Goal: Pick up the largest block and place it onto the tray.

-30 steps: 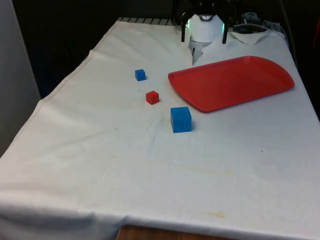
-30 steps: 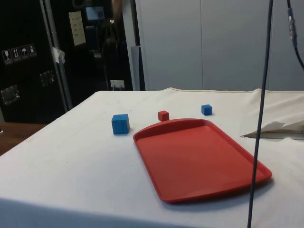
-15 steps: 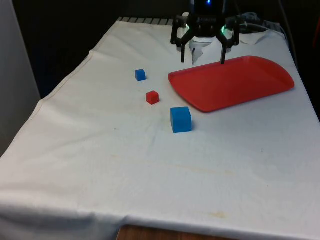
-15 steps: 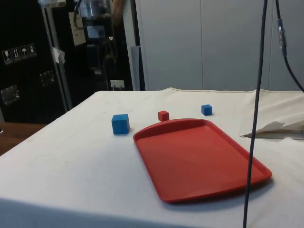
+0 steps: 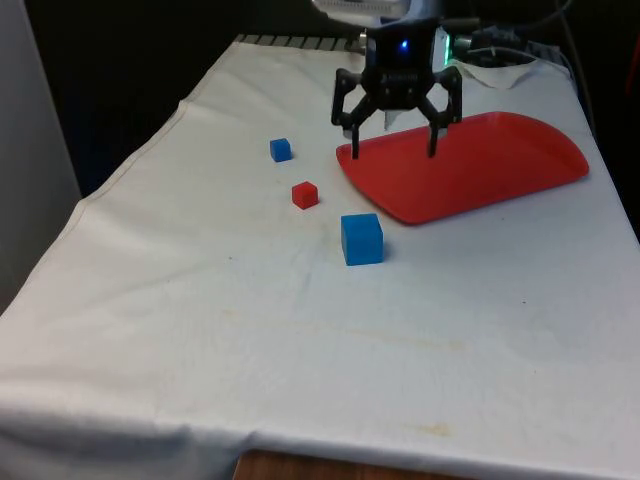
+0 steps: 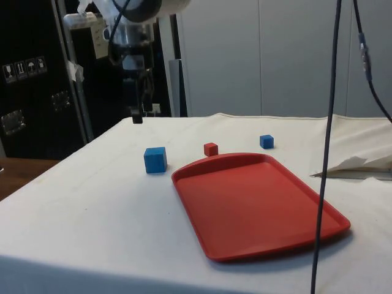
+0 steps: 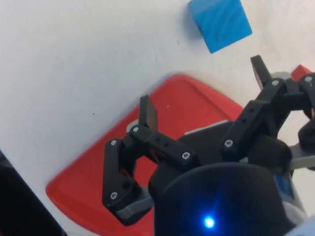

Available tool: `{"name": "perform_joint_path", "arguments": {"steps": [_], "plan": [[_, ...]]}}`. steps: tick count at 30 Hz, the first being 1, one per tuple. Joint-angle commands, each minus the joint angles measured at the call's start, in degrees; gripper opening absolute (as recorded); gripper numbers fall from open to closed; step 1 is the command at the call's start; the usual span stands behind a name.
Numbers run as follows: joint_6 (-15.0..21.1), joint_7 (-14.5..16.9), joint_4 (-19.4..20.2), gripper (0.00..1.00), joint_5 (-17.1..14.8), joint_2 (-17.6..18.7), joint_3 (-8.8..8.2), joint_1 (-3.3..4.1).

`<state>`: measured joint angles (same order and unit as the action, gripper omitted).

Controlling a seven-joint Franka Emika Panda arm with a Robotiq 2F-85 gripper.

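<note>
Front view: claw point(image 5: 392, 136) pointing down, fingers spread wide, empty, above the red tray's point(image 5: 500, 165) near corner.

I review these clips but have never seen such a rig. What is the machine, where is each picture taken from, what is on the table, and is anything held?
The machine is a white robot arm ending in a black two-finger gripper. One picture looks across the table toward the arm, one looks from the table's side, where the gripper hangs above the cloth, and one comes from the wrist, looking down past the gripper. On the white cloth lie a red tray, a large blue block, a small red block and a small blue block. The fingers are spread open and hold nothing. The gripper hangs in the air over the tray's corner nearest the blocks, and the large blue block sits untouched on the cloth beside the tray.
</note>
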<state>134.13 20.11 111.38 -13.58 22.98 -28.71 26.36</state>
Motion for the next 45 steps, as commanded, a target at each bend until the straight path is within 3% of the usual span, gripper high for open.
{"name": "perform_joint_path", "arguments": {"steps": [1, 2, 3, 5, 10, 11, 12, 19, 20, 21, 27, 28, 29, 30, 32, 37, 38, 39, 41, 45], "plan": [[0.92, 1.15, 0.23, 1.0, -0.8, 0.29, 0.46, -0.4], [1.49, 2.23, 0.29, 1.0, -1.49, 0.92, 0.34, -0.34], [0.52, 1.26, 0.0, 1.0, -0.74, 0.69, -0.11, 0.0], [2.18, 3.27, 0.23, 1.0, -2.12, 1.78, 0.4, -0.4], [4.13, 5.56, 0.17, 1.0, -3.72, 3.9, 0.52, -0.34], [3.5, 5.16, 0.06, 1.0, -3.27, 3.95, -0.06, 0.0], [4.93, 6.36, 0.17, 1.0, -4.3, 4.64, 0.57, -0.34], [7.56, 9.22, 0.4, 1.0, -6.36, 6.93, 0.86, -0.46], [6.53, 8.31, 0.11, 1.0, -5.61, 6.88, 0.23, 0.0], [8.31, 9.97, 0.57, 1.0, -6.76, 7.45, 0.86, -0.57], [10.94, 14.38, 1.38, 1.0, -10.03, 9.51, 0.52, -1.03], [11.17, 15.01, 1.43, 1.0, -10.54, 9.8, 0.46, -1.03], [10.37, 14.38, 1.38, 1.0, -10.08, 9.85, -0.29, -0.4], [11.46, 15.64, 1.49, 1.0, -11.06, 10.14, 0.46, -1.09], [12.03, 16.96, 1.43, 1.0, -12.15, 10.77, 0.4, -1.32], [13.64, 20.0, 0.92, 1.0, -15.13, 12.78, 0.46, -1.26], [12.95, 19.42, 1.09, 1.0, -14.55, 12.66, -0.29, -0.74], [13.87, 20.34, 0.8, 1.0, -15.41, 13.06, 0.52, -1.32], [14.38, 20.86, 0.63, 1.0, -15.87, 13.64, 0.69, -1.43], [14.78, 22.06, 0.23, 1.0, -17.3, 14.73, 0.29, -1.09]]}}
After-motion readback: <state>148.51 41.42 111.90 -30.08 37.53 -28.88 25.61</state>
